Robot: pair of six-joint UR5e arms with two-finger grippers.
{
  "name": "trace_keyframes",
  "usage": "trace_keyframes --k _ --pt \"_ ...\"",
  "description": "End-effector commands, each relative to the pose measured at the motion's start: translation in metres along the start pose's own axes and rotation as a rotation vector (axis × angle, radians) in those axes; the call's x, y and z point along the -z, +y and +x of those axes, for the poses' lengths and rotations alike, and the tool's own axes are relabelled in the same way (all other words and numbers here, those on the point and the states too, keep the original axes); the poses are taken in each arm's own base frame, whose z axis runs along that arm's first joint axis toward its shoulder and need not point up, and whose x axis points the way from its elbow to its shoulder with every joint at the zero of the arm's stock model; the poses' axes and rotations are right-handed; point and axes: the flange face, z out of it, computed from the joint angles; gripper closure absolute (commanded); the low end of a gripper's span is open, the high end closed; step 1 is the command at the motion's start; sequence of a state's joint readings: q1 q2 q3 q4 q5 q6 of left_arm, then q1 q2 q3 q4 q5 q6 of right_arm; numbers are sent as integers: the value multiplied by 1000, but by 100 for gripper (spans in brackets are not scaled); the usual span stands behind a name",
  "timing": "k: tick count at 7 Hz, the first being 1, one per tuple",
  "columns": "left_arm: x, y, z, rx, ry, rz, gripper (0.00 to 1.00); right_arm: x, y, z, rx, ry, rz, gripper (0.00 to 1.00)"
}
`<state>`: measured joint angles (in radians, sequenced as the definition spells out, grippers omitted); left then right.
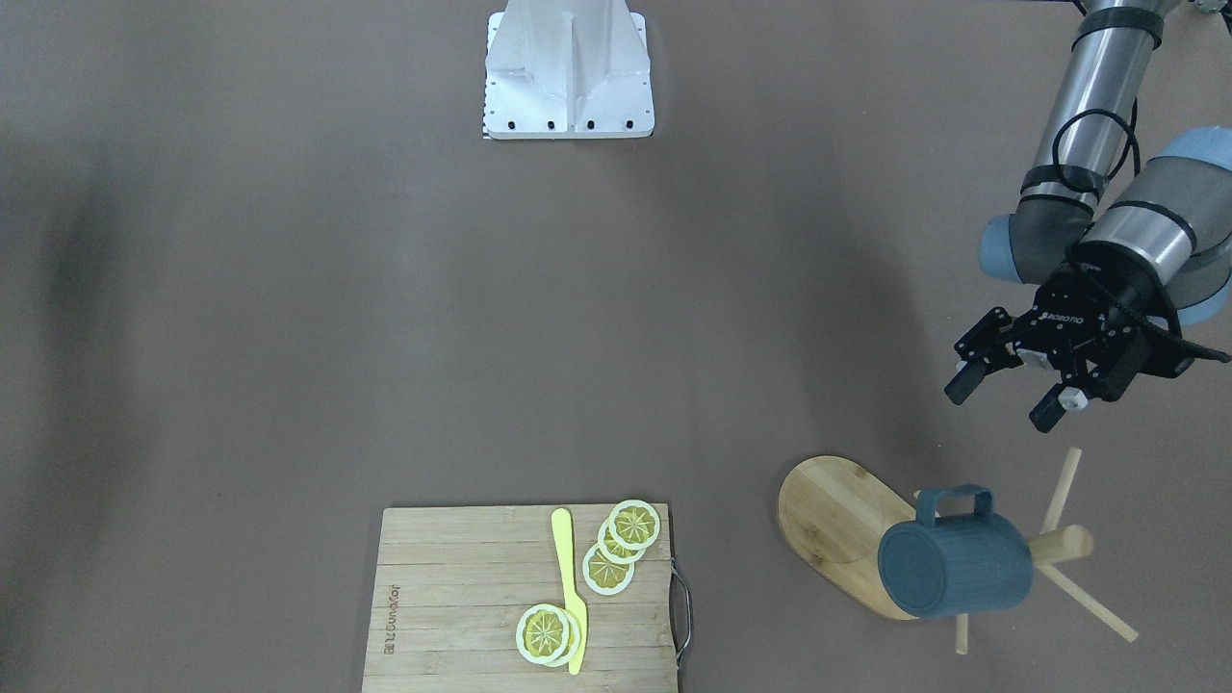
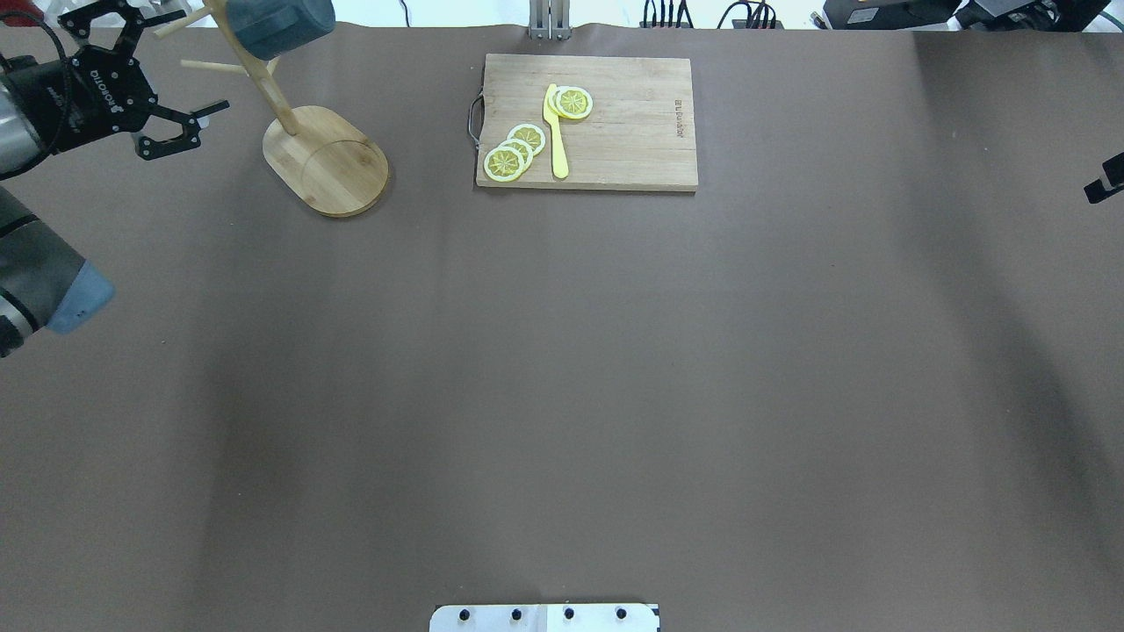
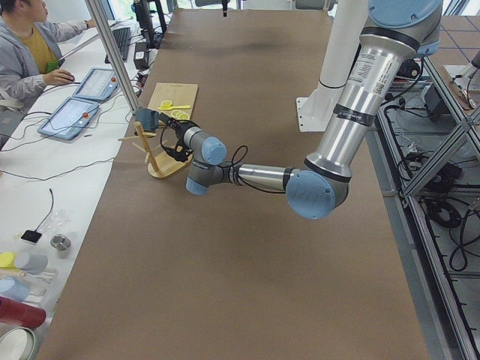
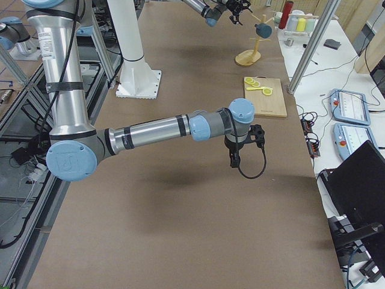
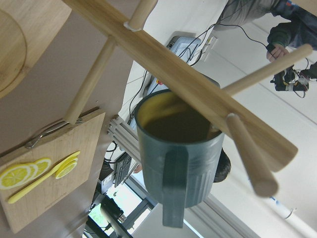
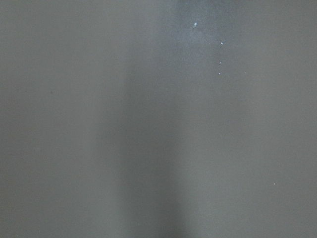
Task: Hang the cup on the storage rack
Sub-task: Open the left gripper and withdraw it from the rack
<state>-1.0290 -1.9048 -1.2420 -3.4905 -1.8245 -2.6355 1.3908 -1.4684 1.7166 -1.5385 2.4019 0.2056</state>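
Note:
The dark blue-grey cup (image 1: 953, 568) hangs on its side high on the bamboo storage rack (image 1: 833, 510), with its yellow mouth against the post. In the left wrist view the cup (image 5: 178, 158) shows its handle with no peg through it, behind the rack's post (image 5: 183, 74). I cannot tell which peg bears it. My left gripper (image 1: 1001, 404) is open and empty, apart from the rack on the robot's side. It also shows in the overhead view (image 2: 195, 61). Only a tip of my right gripper (image 2: 1105, 180) shows there, over bare table (image 4: 234, 161); I cannot tell its state.
A slatted cutting board (image 1: 462, 597) with a metal handle holds lemon slices (image 1: 621, 544) and a yellow knife (image 1: 570, 587). It lies beside the rack along the table's far edge. The robot's white base (image 1: 568, 77) is at the near edge.

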Motion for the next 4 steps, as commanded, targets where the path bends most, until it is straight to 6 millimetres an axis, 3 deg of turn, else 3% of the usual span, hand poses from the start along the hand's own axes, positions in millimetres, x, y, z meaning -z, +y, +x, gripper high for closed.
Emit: trace_keyframes --k 1,3,4 --pt "64 -12 7 -420 -62 -9 2 0 0 1 0 1 1 0" --pt "118 -42 -15 -1007 -173 -5 2 2 -1 3 5 14 13 0" --pt "144 -60 -5 -1198 -207 48 2 5 -2 4 5 14 20 0"
